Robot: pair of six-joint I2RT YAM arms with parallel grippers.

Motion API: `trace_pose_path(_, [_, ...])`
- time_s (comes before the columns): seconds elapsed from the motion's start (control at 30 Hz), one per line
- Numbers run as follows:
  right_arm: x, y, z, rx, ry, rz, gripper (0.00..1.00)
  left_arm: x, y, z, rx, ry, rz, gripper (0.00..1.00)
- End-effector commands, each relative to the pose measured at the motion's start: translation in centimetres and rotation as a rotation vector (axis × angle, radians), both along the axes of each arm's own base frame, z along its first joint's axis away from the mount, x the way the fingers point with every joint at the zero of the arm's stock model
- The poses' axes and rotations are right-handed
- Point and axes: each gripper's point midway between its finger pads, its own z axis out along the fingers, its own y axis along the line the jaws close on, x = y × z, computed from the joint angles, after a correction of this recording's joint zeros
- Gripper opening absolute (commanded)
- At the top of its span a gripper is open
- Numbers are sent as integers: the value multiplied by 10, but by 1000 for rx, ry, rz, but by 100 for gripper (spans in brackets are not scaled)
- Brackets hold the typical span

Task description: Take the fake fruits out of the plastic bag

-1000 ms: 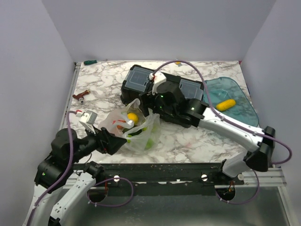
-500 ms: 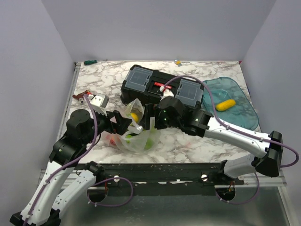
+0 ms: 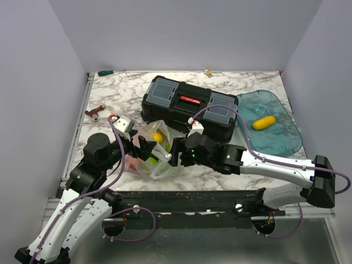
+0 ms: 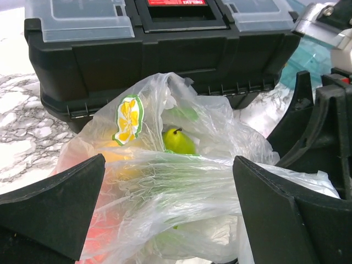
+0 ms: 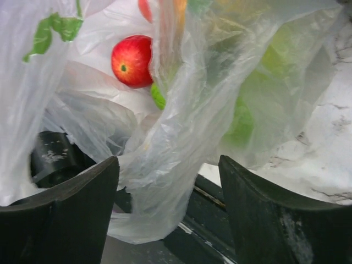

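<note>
Left fingers (image 4: 49, 192) released, spread wide astride the plastic bag (image 3: 157, 165). Right fingers (image 5: 258, 203) closing, film between them. Bag on worktop (image 3: 110, 93), 6 o'clock of black toolbox (image 3: 187, 104), fake fruits (image 5: 132, 60) inside. Step looks like securing the bag. Next probably needs pinching film, opening the mouth.

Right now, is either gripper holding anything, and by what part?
Nothing held. Left gripper stands open, right gripper is closing, the plastic bag film loose between their jaws.
</note>
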Motion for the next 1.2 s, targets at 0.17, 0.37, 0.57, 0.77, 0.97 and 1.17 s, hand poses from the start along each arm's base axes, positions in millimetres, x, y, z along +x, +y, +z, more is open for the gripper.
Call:
trace_pose_path(0.17, [-7, 9, 17, 110, -95, 101, 7, -16, -5, 23, -32, -127, -82, 99])
trace_pose_path(0.37, [-12, 0, 16, 97, -231, 221, 1, -38, 1, 31, -41, -54, -100, 99])
trace_pose_path(0.57, [-31, 14, 21, 226, -307, 372, 1, -46, 12, -2, -2, 82, -49, 99])
trace_pose_path(0.77, [-42, 26, 20, 264, -286, 461, 1, -27, 21, -18, 24, 204, 86, 99])
trace_pose_path(0.97, [-35, 21, 27, 247, -322, 442, 1, -28, 4, -43, 84, 355, -2, 99])
trace_pose_path(1.17, [-32, 18, 27, 244, -334, 425, 1, -20, 3, -60, 128, 441, 23, 99])
